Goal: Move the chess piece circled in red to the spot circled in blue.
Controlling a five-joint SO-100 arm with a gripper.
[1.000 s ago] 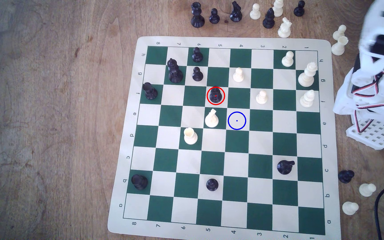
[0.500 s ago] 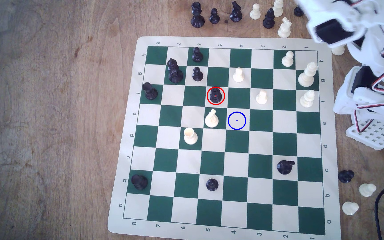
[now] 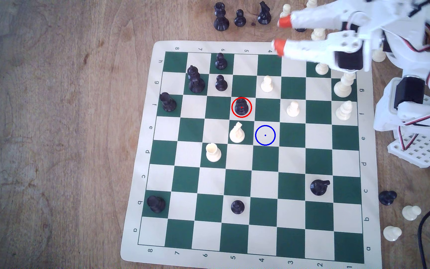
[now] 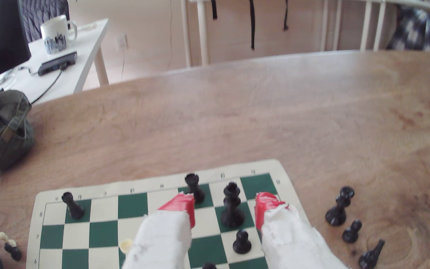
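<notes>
The chess piece (image 3: 241,107), short and black, stands inside the red ring on a cream square near the middle of the board (image 3: 141,160). The spot (image 3: 265,135) is a bare cream square with a blue ring, one square diagonally toward the exterior view's lower right of the piece. My gripper (image 3: 280,35) hovers open above the board's top edge, well up and right of the piece in the exterior view. Nothing is between its red-tipped fingers (image 3: 283,22). In the wrist view the gripper (image 4: 224,208) frames black pieces at the board's far end.
A cream piece with a notched top (image 3: 236,133) stands directly left of the spot in the exterior view. Cream pawns (image 3: 267,84) (image 3: 293,108) stand above it. Loose pieces (image 3: 221,16) line the table beyond the board's top edge. The arm's base (image 3: 415,124) is at the right.
The arm has swung from the exterior view's right edge out over the board's top right corner. The gripper now reaches leftward, open. No piece has moved.
</notes>
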